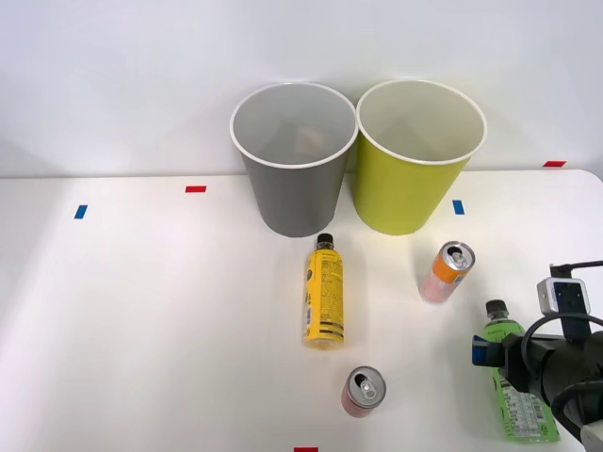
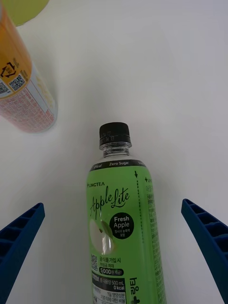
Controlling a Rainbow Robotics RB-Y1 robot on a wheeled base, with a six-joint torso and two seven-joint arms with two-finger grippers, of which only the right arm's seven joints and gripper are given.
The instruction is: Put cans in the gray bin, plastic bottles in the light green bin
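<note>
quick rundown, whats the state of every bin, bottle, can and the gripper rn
gray bin: upright on the table, nothing visible inside
light green bin: upright, beside the gray bin, nothing visible inside
yellow bottle: lying on its side, capped
green bottle: lying on the table, capped, between the open fingers, not gripped
orange can: standing upright
reddish-pink can: standing upright
right gripper: open, fingers either side of the green bottle

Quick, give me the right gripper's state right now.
Right gripper: open, holding nothing; its jaws stand wide on either side of the green bottle, which lies on the table.
</note>
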